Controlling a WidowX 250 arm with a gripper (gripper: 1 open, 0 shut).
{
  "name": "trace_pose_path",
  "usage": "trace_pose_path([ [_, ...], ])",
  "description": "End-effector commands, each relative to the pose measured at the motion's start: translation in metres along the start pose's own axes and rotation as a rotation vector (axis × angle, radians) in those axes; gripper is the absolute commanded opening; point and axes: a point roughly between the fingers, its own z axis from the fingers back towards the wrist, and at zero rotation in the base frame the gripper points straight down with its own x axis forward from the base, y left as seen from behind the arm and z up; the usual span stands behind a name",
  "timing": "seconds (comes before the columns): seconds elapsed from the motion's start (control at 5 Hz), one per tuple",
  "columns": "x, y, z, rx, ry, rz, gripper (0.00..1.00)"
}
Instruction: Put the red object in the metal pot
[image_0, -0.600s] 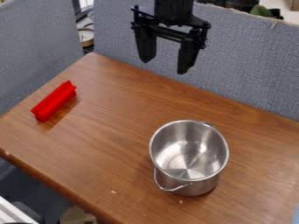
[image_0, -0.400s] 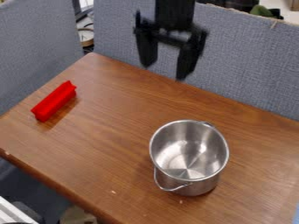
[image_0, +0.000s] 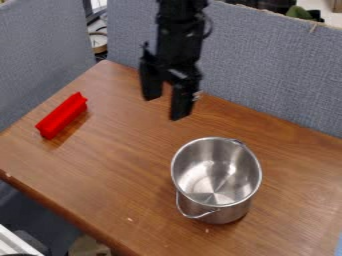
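The red object (image_0: 60, 115) is a bright red oblong block lying flat near the left edge of the wooden table. The metal pot (image_0: 215, 178) stands upright and empty toward the front right, its thin wire handle facing the front edge. My gripper (image_0: 164, 93) hangs pointing down over the middle back of the table, between block and pot, well above the surface. Its two black fingers (image_0: 179, 103) stand apart with nothing between them, so it is open.
The brown wooden table (image_0: 120, 170) ends close to the block at the left and front. A grey partition wall (image_0: 281, 70) runs along the back edge. Clutter shows behind the partition at the upper left.
My gripper has moved left and down toward the table's middle and has turned about its vertical axis, so the fingers now look closer together. Block and pot have not moved.
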Motion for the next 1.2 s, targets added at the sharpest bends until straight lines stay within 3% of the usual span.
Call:
trace_pose_path([
  [0.0, -0.016, 0.008, 0.014, 0.088, -0.049, -0.094, 1.00],
  [0.2, -0.021, 0.046, 0.045, 0.103, -0.060, -0.039, 1.00],
  [0.4, -0.026, 0.092, 0.061, 0.111, -0.078, 0.025, 1.00],
  [0.6, -0.032, 0.121, 0.063, 0.082, -0.069, 0.273, 1.00],
  [0.8, -0.037, 0.129, 0.064, 0.043, -0.067, 0.521, 1.00],
  [1.0, -0.031, 0.115, 0.063, 0.013, -0.042, 0.710, 1.00],
])
